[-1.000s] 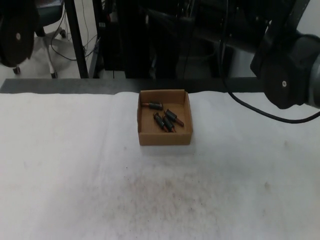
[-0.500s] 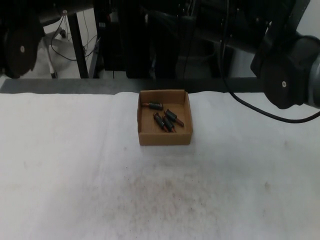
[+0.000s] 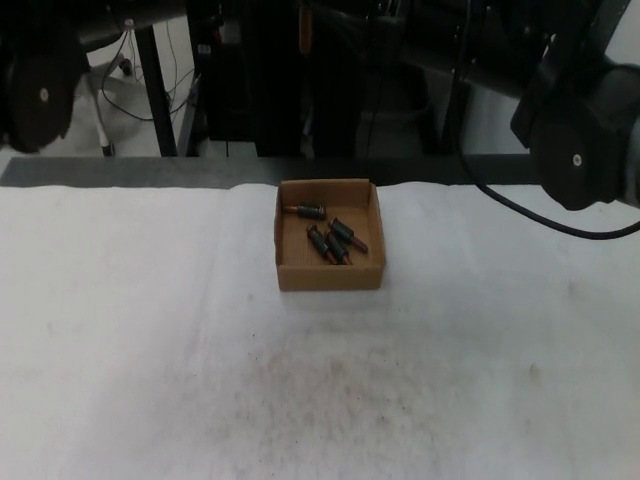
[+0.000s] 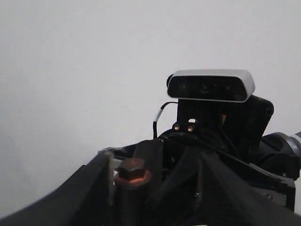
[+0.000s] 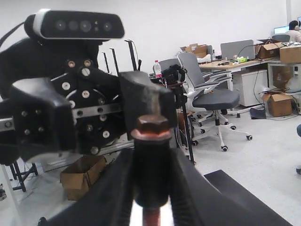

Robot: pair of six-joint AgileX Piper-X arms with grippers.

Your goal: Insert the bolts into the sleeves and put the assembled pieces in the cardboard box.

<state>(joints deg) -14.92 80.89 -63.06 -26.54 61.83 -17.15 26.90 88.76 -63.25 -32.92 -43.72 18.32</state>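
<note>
Right wrist view: right end effector (image 5: 151, 160) grips the sleeve (image 5: 151, 176) with bolt (image 5: 151, 126) through it, cardboard box (image 3: 330, 278) probably well below on the tabletop (image 3: 150, 350); left end effector (image 4: 154, 157), cannot tell.

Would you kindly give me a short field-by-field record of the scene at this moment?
Box: cardboard box in the middle of the white cover.
Contents: four assembled pieces inside.
Right arm: right gripper held high, shut on a sleeve with a bolt through it.
Left arm: left gripper held high, facing the right gripper.
</note>
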